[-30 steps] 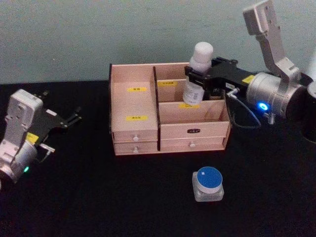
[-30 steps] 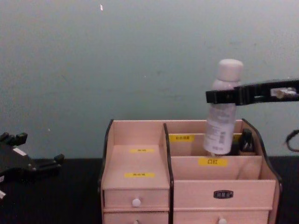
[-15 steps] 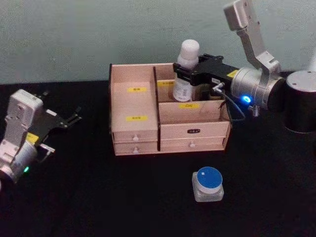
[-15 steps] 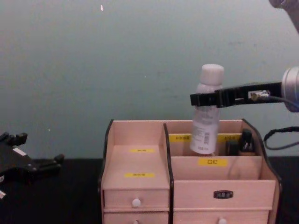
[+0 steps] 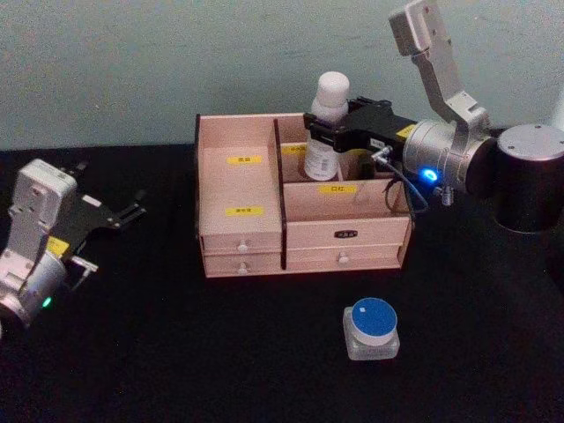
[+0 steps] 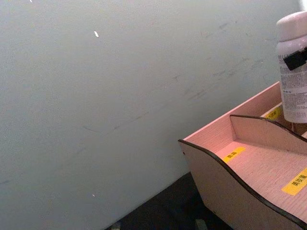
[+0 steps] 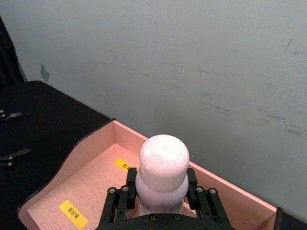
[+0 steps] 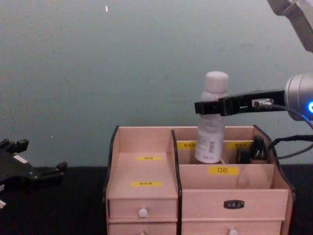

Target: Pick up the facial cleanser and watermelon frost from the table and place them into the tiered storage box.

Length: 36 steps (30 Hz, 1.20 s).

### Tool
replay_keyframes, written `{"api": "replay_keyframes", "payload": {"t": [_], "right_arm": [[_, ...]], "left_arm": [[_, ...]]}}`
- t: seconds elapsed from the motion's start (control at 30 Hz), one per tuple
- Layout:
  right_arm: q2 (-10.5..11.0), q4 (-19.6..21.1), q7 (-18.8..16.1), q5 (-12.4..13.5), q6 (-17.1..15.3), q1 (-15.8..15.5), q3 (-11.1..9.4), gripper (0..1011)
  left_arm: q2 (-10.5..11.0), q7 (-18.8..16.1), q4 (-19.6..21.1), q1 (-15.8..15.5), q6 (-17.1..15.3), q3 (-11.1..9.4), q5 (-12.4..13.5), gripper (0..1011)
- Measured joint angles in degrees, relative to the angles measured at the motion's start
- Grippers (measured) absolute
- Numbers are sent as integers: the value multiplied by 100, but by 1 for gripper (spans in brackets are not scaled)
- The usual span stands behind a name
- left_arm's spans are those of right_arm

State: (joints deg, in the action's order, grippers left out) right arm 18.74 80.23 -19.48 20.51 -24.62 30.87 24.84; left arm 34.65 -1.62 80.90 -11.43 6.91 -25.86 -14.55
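The tiered storage box (image 5: 344, 233) is seen standing on the black table (image 5: 203, 352), with a teal wall behind it. A white bottle (image 5: 320, 157) with a rounded white cap is held upright over the box's rear right compartment, just beside the central divider. In the chest view the bottle's (image 8: 210, 139) lower end is seen just above that compartment's yellow-labelled front wall, so it is still held up off the compartment floor. The right gripper (image 5: 324, 126) is reached in across the box's right side panel, and its fingers are clamped on the bottle just below the cap. In the right wrist view the cap (image 7: 164, 158) is seen rising above the black fingers (image 7: 121, 203), which are pressed against opposite sides of the narrow shoulder. Small dark items (image 8: 254, 149) are lodged in the rear tier to the right of the bottle. A clear jar with a blue lid (image 5: 373, 328) is set on the table in front of the box, well apart from its drawers. The left gripper (image 5: 119, 198) is held low, well to the left of the box, with its fingers spread apart.
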Motion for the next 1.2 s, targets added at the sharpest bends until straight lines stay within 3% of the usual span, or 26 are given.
{"api": "replay_keyframes", "payload": {"t": [0.8, 1.2], "right_arm": [[-150, -396, -31, -253, 126, -14, 132, 598], [-241, -525, 4, -407, 241, -108, 86, 598]], "left_arm": [[0, 0, 0, 0, 0, 0, 0, 1001], [0, 0, 0, 0, 0, 0, 0, 1001]]}}
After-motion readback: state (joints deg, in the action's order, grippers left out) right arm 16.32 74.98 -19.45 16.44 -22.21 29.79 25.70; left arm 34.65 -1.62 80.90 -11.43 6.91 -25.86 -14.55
